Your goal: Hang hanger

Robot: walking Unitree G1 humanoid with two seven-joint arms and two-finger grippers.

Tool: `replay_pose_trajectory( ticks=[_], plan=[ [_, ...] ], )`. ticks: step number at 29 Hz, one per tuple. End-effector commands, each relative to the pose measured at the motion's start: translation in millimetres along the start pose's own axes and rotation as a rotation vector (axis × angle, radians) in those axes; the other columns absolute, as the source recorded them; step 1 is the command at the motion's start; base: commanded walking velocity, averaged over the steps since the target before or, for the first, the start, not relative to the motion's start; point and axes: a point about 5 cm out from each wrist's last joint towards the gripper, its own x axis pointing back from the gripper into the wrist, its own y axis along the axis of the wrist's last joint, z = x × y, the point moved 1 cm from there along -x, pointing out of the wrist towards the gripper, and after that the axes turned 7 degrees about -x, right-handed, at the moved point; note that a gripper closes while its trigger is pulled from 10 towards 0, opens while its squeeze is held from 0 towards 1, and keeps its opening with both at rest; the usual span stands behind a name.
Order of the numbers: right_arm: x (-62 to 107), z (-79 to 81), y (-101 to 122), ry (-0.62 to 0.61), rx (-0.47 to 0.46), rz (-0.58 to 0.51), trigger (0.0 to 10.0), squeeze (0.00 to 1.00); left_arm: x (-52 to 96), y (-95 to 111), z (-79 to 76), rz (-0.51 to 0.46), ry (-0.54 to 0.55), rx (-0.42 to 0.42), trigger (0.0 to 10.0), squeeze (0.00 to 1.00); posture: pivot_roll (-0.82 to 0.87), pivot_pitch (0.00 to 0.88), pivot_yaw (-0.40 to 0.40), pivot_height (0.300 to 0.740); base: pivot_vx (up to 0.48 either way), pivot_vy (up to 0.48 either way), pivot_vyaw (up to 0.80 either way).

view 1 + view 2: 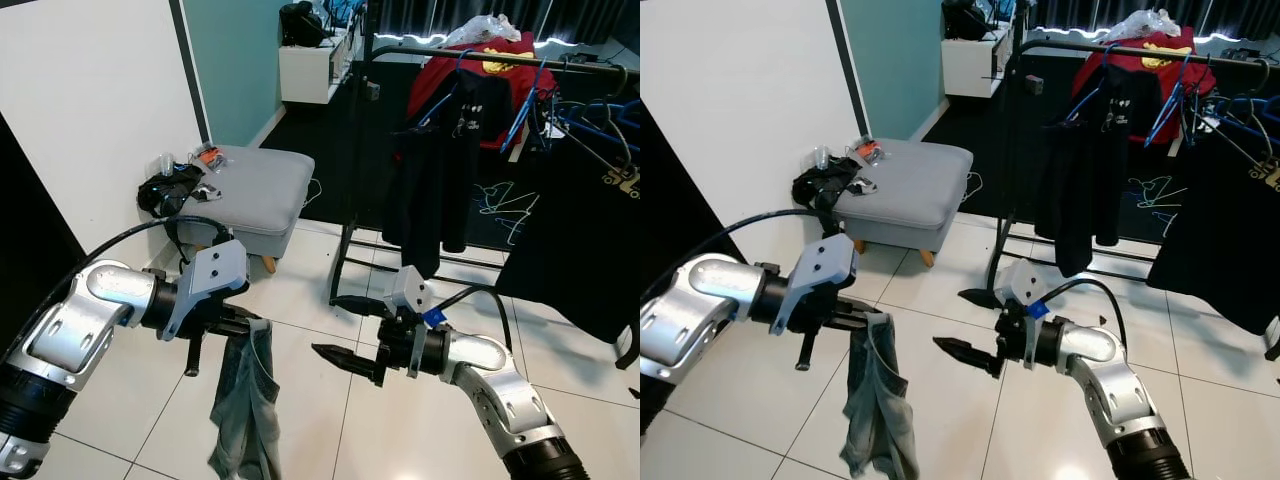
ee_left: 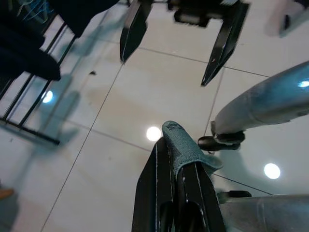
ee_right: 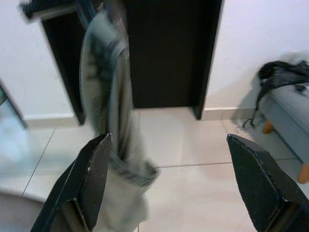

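white glossy floor tiles [image 1: 330, 400] run under everything, with open room between the robot and the furniture. nearest, the left gripper [image 1: 240, 325] is clamped shut on the top fold of a grey-green garment [image 1: 245, 405], which hangs straight down from the fingers, its lower end low near the tiles; no hanger frame can be made out inside the cloth. it looks light, soft and floppy, likely to swing and slip if pinched only by a thin fold, so a hold near the stiff top edge or waistband seems best. just beside it, the right gripper [image 1: 345, 328] points toward the cloth with its two fingers spread wide apart and empty, not touching it. farther off on the left stands a grey ottoman [image 1: 255, 190] with a dark bundle on it, against a white wall [image 1: 90, 110]. beyond on the right, the black clothes rack [image 1: 480, 55] carries dark shirts on blue hangers, with a red garment lying behind it; the rail looks crowded, and the freest stretch appears to be near its left end, by the upright post.
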Motion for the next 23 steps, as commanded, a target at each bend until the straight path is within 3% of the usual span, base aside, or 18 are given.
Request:
replay_pose_trajectory(
  ticks=[1, 12, 15, 16, 17, 20, 21, 23],
  plan=[
    [-2.1, -1.0, 0, 0.042, 0.054, 0.034, 10.0, 1.0, 2.9, 9, 0.8, -0.005, -0.037, -0.036, 0.0, 0.0, 0.04, 0.015, 0.015, 0.74, 0.0, 0.0, 0.0],
    [-2.6, -9.1, 0, 0.111, 0.134, 0.075, 10.0, 1.0, 7.7, 37, 5.4, -0.066, -0.1, -0.104, 0.0, 0.0, 0.05, 0.021, 0.006, 0.74, 0.0, 0.0, 0.0],
    [-2.1, -14.3, 3, 0.078, 0.149, 0.065, 10.0, 1.0, 8.0, 40, 6.6, -0.069, -0.103, -0.115, 0.0, 0.0, 0.05, 0.021, 0.006, 0.74, 0.0, 0.0, 0.0],
    [-2.1, -20.6, 3, 0.003, 0.15, 0.059, 10.0, 1.0, 7.1, 37, 6.7, -0.055, -0.093, -0.103, 0.0, 0.0, 0.05, 0.022, 0.007, 0.74, 0.0, 0.0, 0.0],
    [-0.7, -28.7, 0, -0.089, 0.136, 0.068, 10.0, 0.81, 5.4, 30, 6.0, -0.024, -0.079, -0.089, 0.0, 0.0, 0.05, 0.022, 0.008, 0.74, 0.0, 0.0, 0.0],
    [0.5, -34.0, -2, -0.151, 0.126, 0.076, 10.0, 0.81, 4.3, 26, 5.2, -0.001, -0.069, -0.08, 0.0, 0.0, 0.05, 0.023, 0.009, 0.74, 0.0, 0.0, 0.0],
    [4.7, -44.2, -8, -0.288, 0.084, 0.088, 10.0, 0.0, 0.6, 16, 3.5, 0.013, -0.033, -0.04, 0.0, 0.0, 0.05, 0.024, 0.012, 0.74, 0.0, 0.0, 0.0],
    [12.2, -56.9, -16, -0.493, -0.011, 0.077, 10.0, 0.0, -6.3, -1, -2.7, 0.035, 0.018, 0.031, 0.0, 0.0, 0.04, 0.027, 0.019, 0.74, 0.0, 0.0, 0.0]
  ],
)
